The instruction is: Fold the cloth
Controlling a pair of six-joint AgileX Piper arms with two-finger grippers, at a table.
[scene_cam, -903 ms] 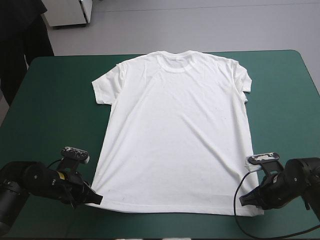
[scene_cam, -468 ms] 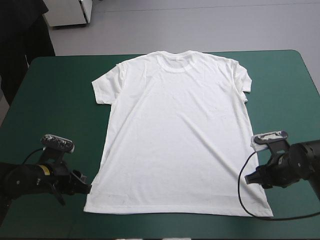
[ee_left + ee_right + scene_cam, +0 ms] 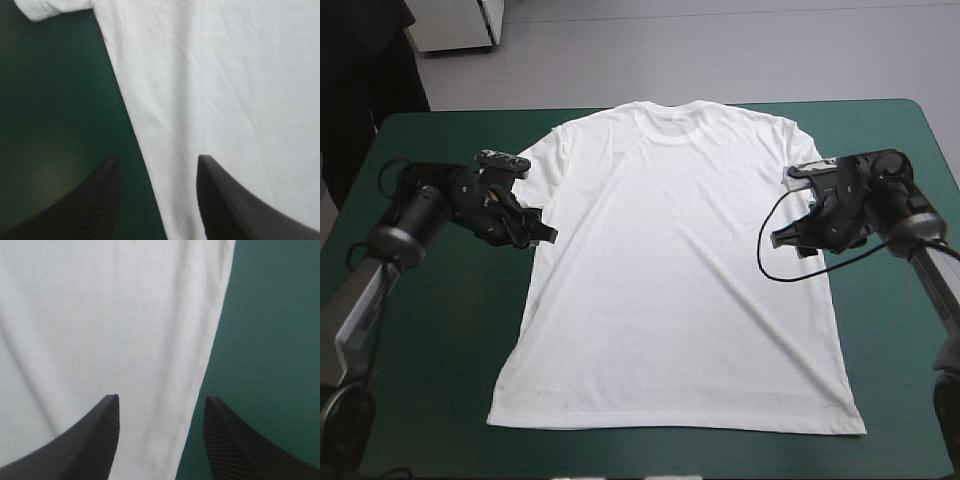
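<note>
Your left pincer [image 3: 540, 228] and right pincer [image 3: 787, 241] both gape, each straddling one long side edge of the T-shirt [image 3: 680, 280], which lies flat between them, collar toward the tabletop's [image 3: 430, 340] far edge.

2 black arms [image 3: 425, 208] on grey links [image 3: 353, 300], jaws seemingly ribbed.

Desk [image 3: 880, 150] before me: teal-green cover [image 3: 50, 100], matte, no pattern. Far edge straight, far corners rounded. Beyond far edge: grey floor [image 3: 720, 50], plain and smooth, runs to limit of high view. White cabinet [image 3: 455, 25] stands on floor past desk's far left corner; only lower part in view, dark gap down its front. Light even, from above; shadows on cover soft. Dim sheen on cover in left wrist view.
</note>
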